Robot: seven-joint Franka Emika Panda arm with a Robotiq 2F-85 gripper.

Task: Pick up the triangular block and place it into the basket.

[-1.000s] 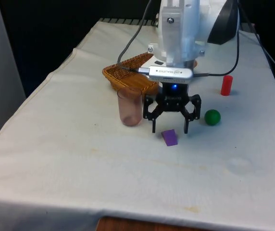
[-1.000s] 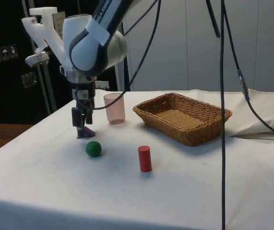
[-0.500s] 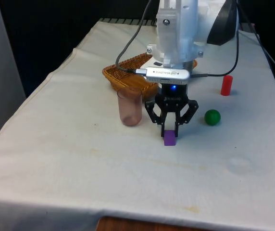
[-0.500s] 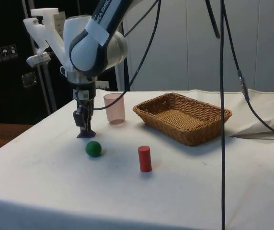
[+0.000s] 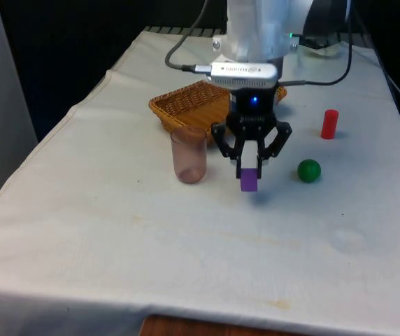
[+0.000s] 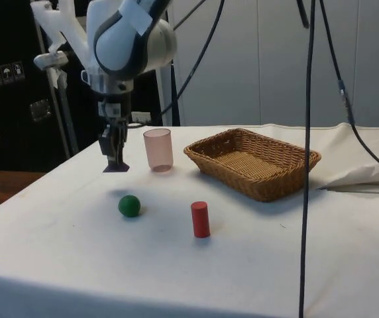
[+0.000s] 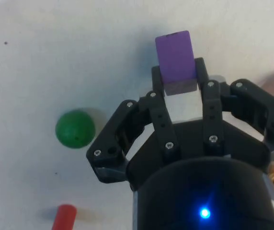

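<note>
The hand (image 5: 250,165) is squeezing the purple block (image 5: 249,180) up off the counter (image 5: 116,231), just right of the cup (image 5: 189,155), and it could knock that cup over while going to the basket (image 5: 186,105) behind.
</note>
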